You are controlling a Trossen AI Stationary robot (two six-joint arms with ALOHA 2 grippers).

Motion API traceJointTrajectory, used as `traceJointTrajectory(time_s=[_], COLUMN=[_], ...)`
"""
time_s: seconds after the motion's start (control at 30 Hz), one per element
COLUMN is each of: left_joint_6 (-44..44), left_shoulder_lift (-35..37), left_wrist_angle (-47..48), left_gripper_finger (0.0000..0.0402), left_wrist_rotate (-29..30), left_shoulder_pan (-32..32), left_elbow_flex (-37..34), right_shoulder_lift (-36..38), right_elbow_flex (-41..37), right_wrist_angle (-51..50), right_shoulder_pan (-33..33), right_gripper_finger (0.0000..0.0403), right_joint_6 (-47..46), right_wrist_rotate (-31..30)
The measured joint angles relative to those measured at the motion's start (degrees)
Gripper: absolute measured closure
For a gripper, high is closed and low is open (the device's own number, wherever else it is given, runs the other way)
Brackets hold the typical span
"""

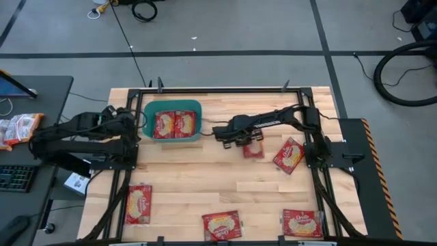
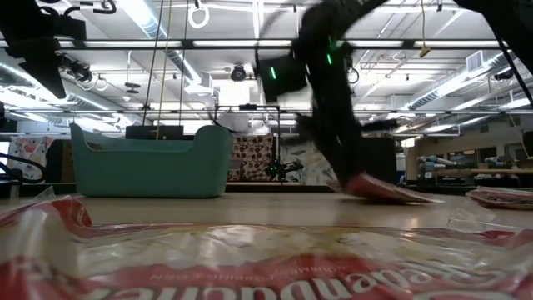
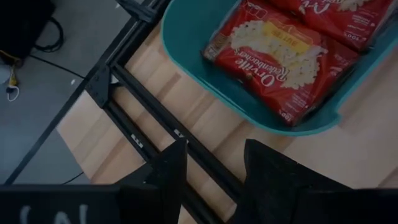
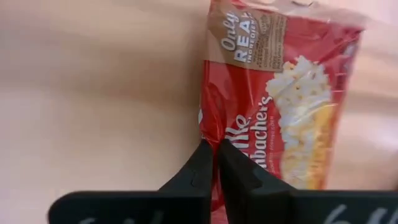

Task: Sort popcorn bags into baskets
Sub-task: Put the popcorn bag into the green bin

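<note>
The teal basket point(image 1: 147, 117) stands at the table's far left and holds two red popcorn bags point(image 1: 175, 124), lying flat side by side point(image 3: 273, 59). My right gripper point(image 1: 242, 141) is down at the table's middle, shut on another red bag point(image 1: 254, 149) point(image 4: 280, 106). My left gripper point(image 3: 214, 177) is open and hovers over the table's left frame rail beside the basket point(image 3: 186, 37), holding nothing. Several more red bags lie flat on the table: one to the right point(image 1: 289, 155) and three along the near edge point(image 1: 138, 203) point(image 1: 221, 224) point(image 1: 302, 223). My right gripper point(image 4: 214, 155) pinches the red bag by one long side edge point(image 4: 217, 127), between its two fingertips. The fingers come from above, slanting down point(image 2: 343, 167). In the low view the bag point(image 2: 379, 190) is tilted, its held side slightly raised and its other side on the table.
A red bag lies right before the low camera point(image 2: 250, 258). Black frame rails point(image 1: 218, 89) run around the table. White-and-orange packets point(image 1: 17, 128) sit on a side desk to the left, off the table. Bare wood shows between the basket and the near bags.
</note>
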State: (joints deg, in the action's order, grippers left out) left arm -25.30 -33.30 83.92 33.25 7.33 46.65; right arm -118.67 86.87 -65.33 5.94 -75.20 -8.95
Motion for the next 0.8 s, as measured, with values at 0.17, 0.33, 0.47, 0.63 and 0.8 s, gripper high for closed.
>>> traceJointTrajectory(time_s=[0.17,0.33,0.47,0.63,0.8], left_joint_6=[-0.58,-1.53,-2.52,-2.58,-2.05], left_shoulder_lift=[0.00,0.00,-0.08,-0.13,-0.38], left_wrist_angle=[0.06,0.48,0.14,-2.23,-6.33], left_gripper_finger=[0.0237,0.0237,0.0237,0.0237,0.0237], left_wrist_rotate=[1.55,3.21,3.62,4.07,4.31], left_shoulder_pan=[0.00,0.00,0.00,0.00,-0.02], left_elbow_flex=[0.00,-0.02,-0.04,-0.05,-0.04], right_shoulder_lift=[4.01,4.26,4.37,1.88,-3.53], right_elbow_flex=[13.98,28.39,31.39,31.28,31.19], right_wrist_angle=[1.04,7.99,25.73,37.58,39.72], right_shoulder_pan=[-1.24,-0.80,0.85,4.13,5.41], right_gripper_finger=[0.0390,0.0390,0.0390,0.0390,0.0390], right_joint_6=[2.58,5.53,8.77,9.45,6.67], right_wrist_rotate=[-0.43,0.30,-2.22,-3.53,-1.45])
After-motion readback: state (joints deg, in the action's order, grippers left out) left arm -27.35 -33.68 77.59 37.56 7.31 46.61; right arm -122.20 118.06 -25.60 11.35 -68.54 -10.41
